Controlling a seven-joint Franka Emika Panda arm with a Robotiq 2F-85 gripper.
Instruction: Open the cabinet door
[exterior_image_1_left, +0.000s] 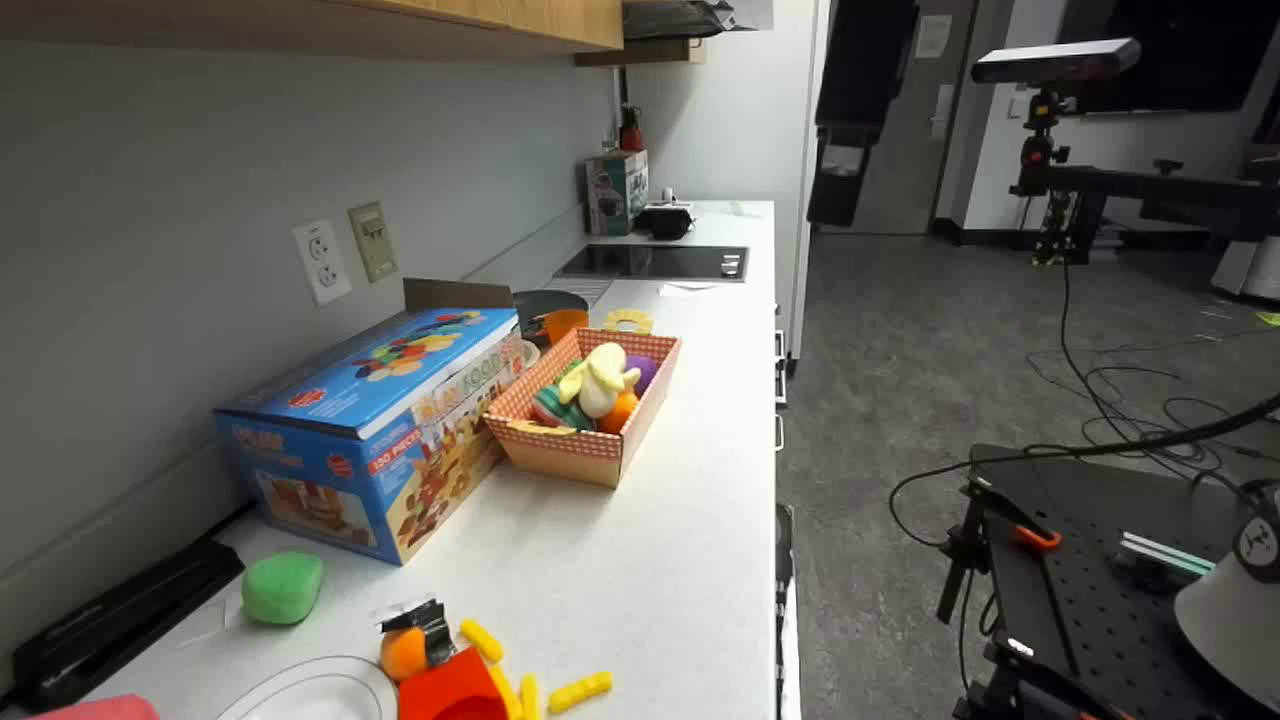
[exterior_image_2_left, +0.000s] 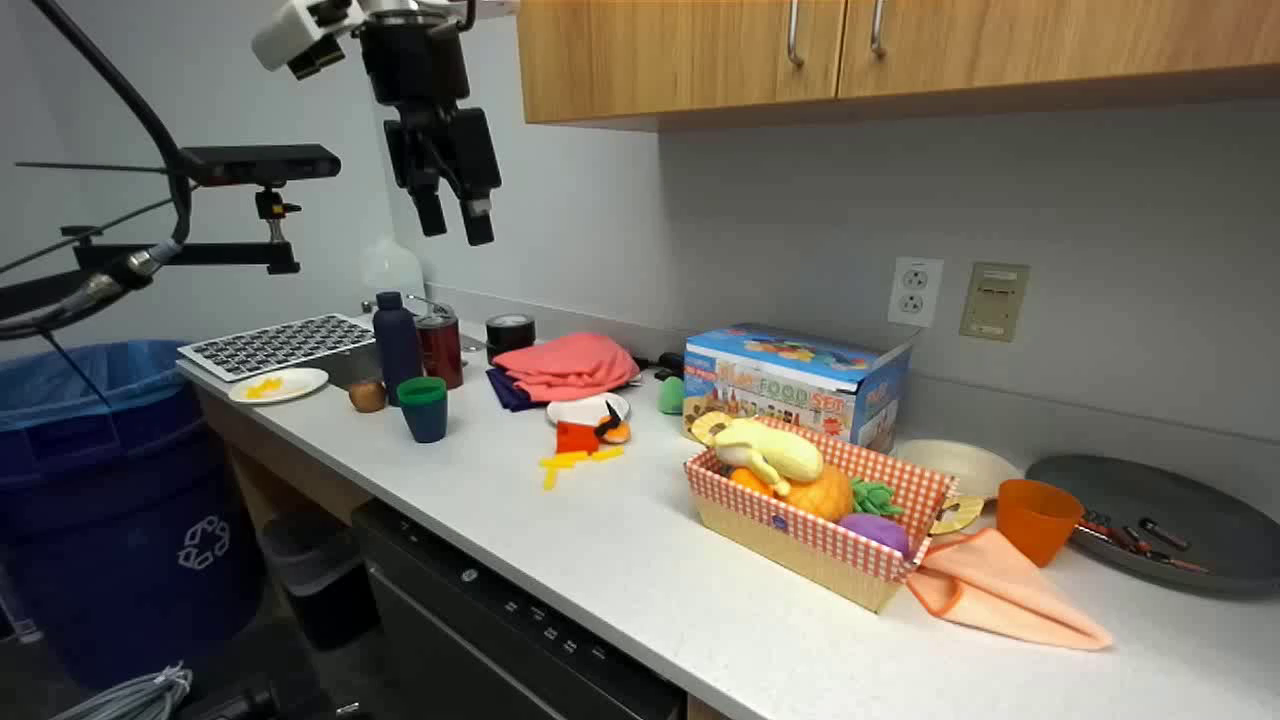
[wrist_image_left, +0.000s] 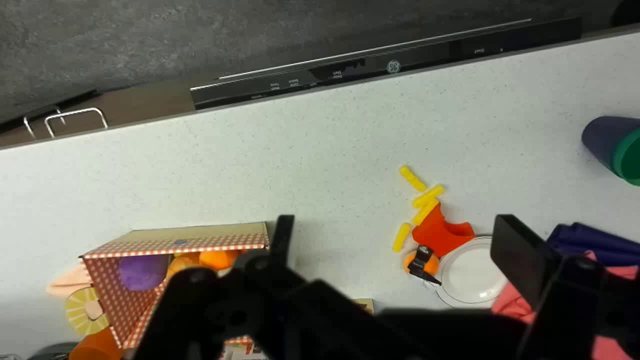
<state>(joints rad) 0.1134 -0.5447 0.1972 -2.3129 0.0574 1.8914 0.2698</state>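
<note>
On my left stands a blue recycling bin (exterior_image_2_left: 110, 520); then a pair of black fingers (exterior_image_2_left: 478, 222), spread wide, hangs higher than the tabletop (exterior_image_2_left: 600, 530); next comes the overhead cabinet door (exterior_image_2_left: 680, 55), shut; and lower, farther right, sits a checkered basket (exterior_image_2_left: 785, 548) (heaped with toy food (exterior_image_2_left: 826, 494)).

The robot's black tool (exterior_image_2_left: 456, 222) hangs high above the level of the worktop (exterior_image_1_left: 690, 520), pointing downward at a slight slant. In the wrist view its two dark fingers (wrist_image_left: 520, 255) stand wide apart, a broad gap between them. In an exterior view the tool shows outside the worktop's front edge; the pale arm base (exterior_image_1_left: 1240, 630) stands well apart from that same edge.
</note>
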